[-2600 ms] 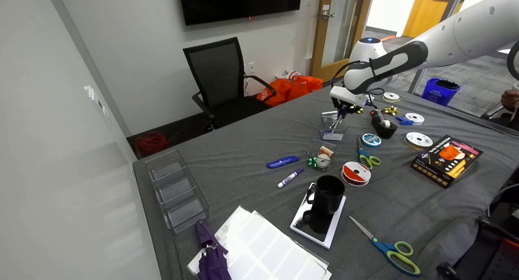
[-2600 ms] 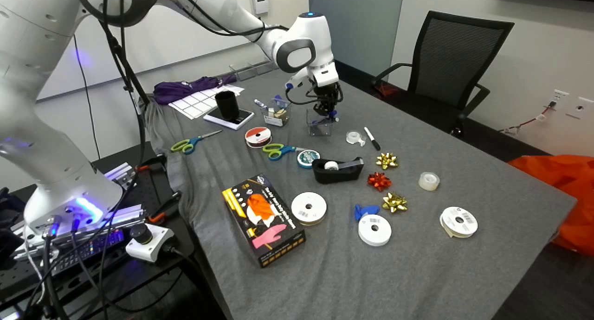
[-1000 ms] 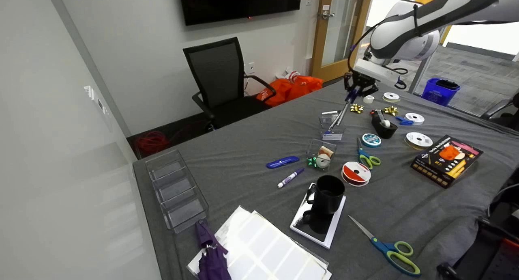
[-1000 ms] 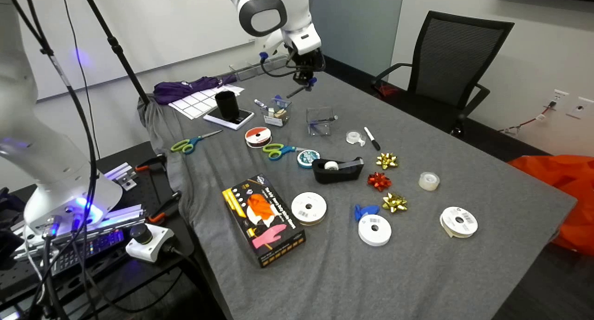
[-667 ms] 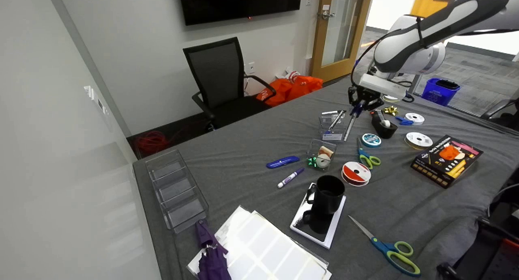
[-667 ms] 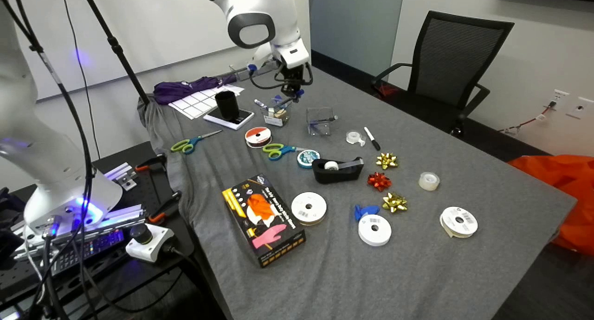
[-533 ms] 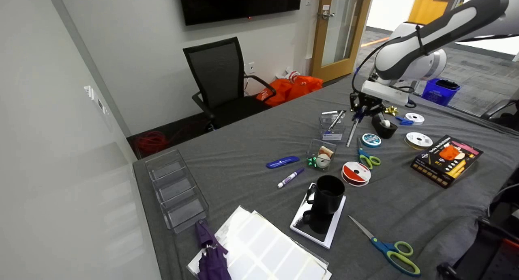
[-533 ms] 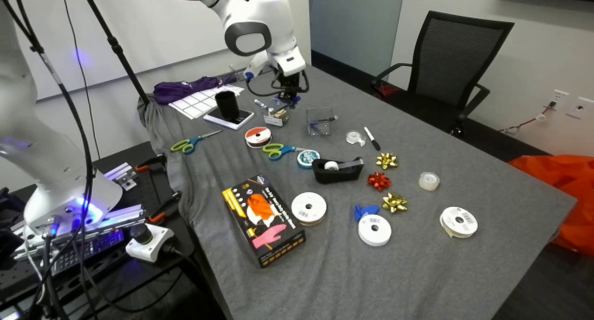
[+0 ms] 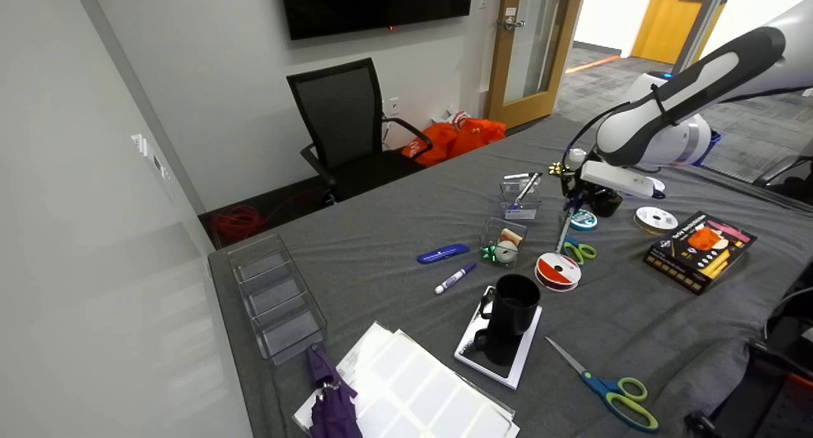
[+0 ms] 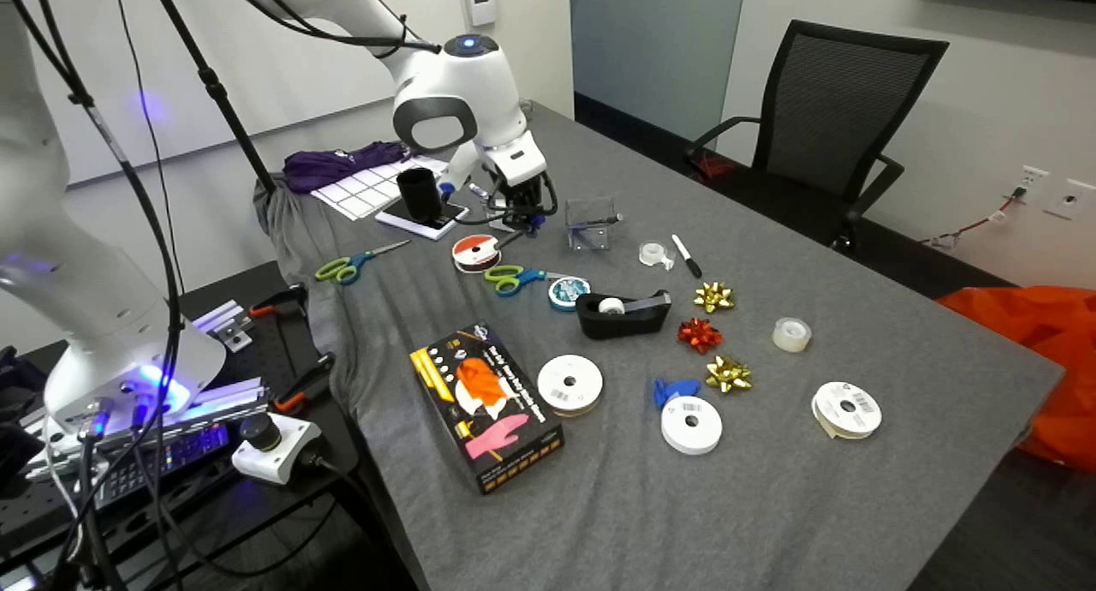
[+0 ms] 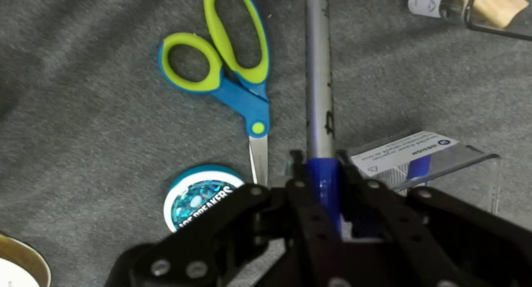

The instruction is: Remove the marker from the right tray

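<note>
Marker [image 11: 319,108] held by its blue end, apart from the tray [image 11: 453,170]

Wrist view: the gripper [image 11: 320,158] grasps the blue end, a finger pressed to each side. Dark strokes on the silver barrel cannot be read, and the far end runs off the top edge. The tray's label [image 11: 405,152], upside down here, reads iDESIGN and "recycled drawer organizer"; the gripper covers part of that tray. On a round tin [image 11: 203,199], "BREAKERS" is legible, the word before it less so, and its lower side is hidden. Scissors [image 11: 243,97] lie beside it. A small container [image 11: 498,32] is cut off at the top right, a ribbon spool [image 11: 18,266] at the lower left.

In an exterior view, the marker slants downward, its lower end overlapping the outline of a red spool [image 9: 557,272]; whether they touch, I cannot tell. A second marker [image 9: 526,189] leans inside the tray. A tape dispenser [image 9: 607,205] is partly hidden behind the gripper.

In an exterior view, the gripper hides most of the small container, and print on a glove box [image 10: 486,402] is too small to make out.
</note>
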`<state>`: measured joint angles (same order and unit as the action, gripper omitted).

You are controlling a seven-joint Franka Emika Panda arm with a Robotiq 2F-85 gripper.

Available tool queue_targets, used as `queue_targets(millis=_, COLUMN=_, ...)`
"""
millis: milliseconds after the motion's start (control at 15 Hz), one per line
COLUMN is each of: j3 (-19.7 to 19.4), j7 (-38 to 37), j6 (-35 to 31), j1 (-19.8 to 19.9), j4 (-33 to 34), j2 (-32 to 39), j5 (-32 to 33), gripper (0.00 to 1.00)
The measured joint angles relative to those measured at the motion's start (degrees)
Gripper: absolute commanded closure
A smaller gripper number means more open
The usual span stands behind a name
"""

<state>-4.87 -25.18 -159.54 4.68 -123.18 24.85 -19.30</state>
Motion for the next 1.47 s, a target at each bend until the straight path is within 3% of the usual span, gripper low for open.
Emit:
queue_targets(millis=1067, j3=-2.9, j7=8.5, j6=-2.6, j1=1.6, j4=-8.2, j2=-1.5, j5=2.0, gripper=0.95)
queue_targets(millis=1133, j3=-3.1, j7=9.3, j6=-2.7, j1=1.9, j4=-8.8, j2=-2.0, j5=2.3, gripper=0.58)
queue_targets(millis=1267, j3=-3.8, j7=11.2, j6=-4.3, j1=2.6, j4=-10.3, j2=-2.6, j5=3.4, gripper=0.49)
queue_targets(millis=1467, j3=-4.7, j7=14.9, j6=-7.9, j1=4.3, j4=-12.3, j2=-3.0, j5=5.5, gripper=0.28)
